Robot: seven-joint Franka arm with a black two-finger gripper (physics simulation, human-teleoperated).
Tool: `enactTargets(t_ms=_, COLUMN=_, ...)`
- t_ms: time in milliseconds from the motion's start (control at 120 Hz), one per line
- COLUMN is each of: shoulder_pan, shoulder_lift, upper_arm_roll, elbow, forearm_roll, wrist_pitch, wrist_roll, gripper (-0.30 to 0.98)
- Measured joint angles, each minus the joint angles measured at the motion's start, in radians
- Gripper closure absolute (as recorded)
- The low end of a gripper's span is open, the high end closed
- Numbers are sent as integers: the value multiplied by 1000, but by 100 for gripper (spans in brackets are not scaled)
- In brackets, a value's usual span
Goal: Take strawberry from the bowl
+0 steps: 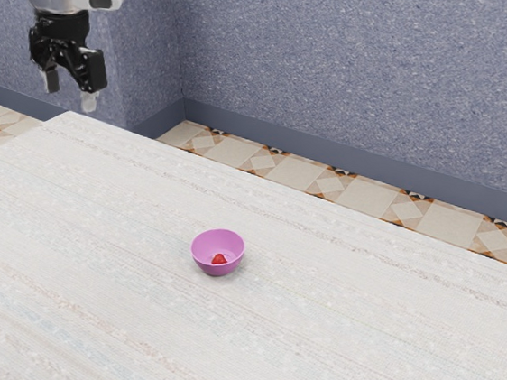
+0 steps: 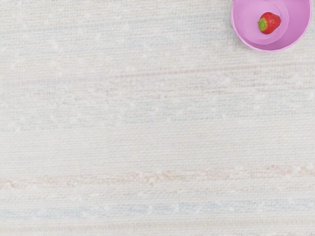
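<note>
Exterior view | jaws (image 1: 70, 92) spread apart, well away from pink bowl (image 1: 215, 270) | strawberry (image 1: 219, 259) inside bowl, on its bottom | bowl upright on pale striped surface (image 1: 329, 334) | wrist view: strawberry red, green at one end

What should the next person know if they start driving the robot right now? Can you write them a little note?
Gripper: open, fingers apart with nothing between them, up high in the exterior view's upper left, away from the bowl.
Things: the strawberry lies inside the pink bowl, on its bottom. The bowl stands upright on the table.
Done: the strawberry is not out yet.
Left: go over to the bowl, reach in, close on the strawberry and lift it out. The bowl's sides might get in the way, so maybe come down from above.
</note>
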Motion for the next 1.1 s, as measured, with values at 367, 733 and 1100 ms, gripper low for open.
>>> enactTargets(t_ms=367, shoulder_pan=-44, shoulder_lift=-59, upper_arm_roll=-22, elbow=-283, forearm_roll=-14, wrist_pitch=116, wrist_roll=-28, gripper=0)
enactTargets(t_ms=733, shoulder_pan=-89, shoulder_lift=111, upper_arm_roll=-102, elbow=-451, forearm_roll=52, wrist_pitch=515, wrist_roll=-35, gripper=0)
enactTargets(t_ms=1100, shoulder_pan=-107, shoulder_lift=374, upper_arm_roll=-105, elbow=-266, forearm_roll=77, wrist_pitch=624, wrist_roll=158, gripper=0)
